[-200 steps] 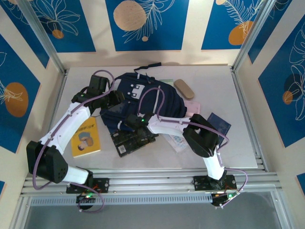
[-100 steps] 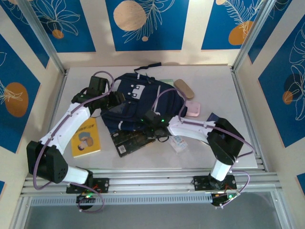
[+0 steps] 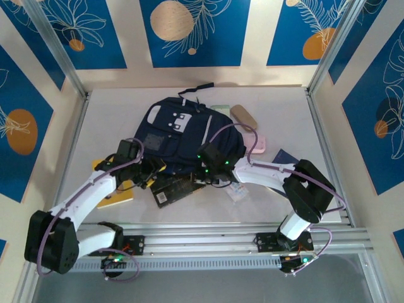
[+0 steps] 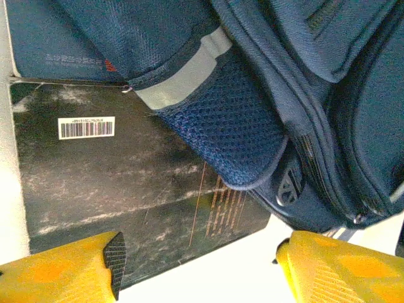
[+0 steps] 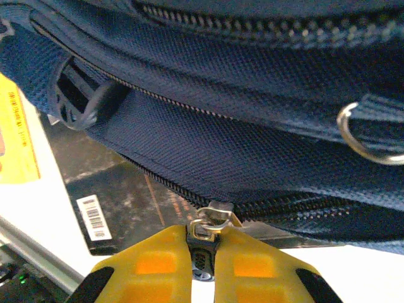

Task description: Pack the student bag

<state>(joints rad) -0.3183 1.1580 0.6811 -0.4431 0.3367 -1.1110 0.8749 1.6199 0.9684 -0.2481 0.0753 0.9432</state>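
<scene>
The student bag, a large navy backpack with white patches, lies flat mid-table. My right gripper is at its near edge; in the right wrist view my right gripper is shut on the zipper pull of the bag. My left gripper is at the bag's near-left corner. In the left wrist view my left gripper is open with nothing between its yellow fingers, just short of a black book tucked under the bag.
The black book pokes out from under the bag's near edge. A yellow book lies under my left arm. A tan case, a pink item, a dark blue notebook and a small packet lie to the right.
My left arm has drawn back from the bag's left side to its near-left corner and its jaws have widened. My right gripper has risen a little at the bag's near edge, still pinched shut.
</scene>
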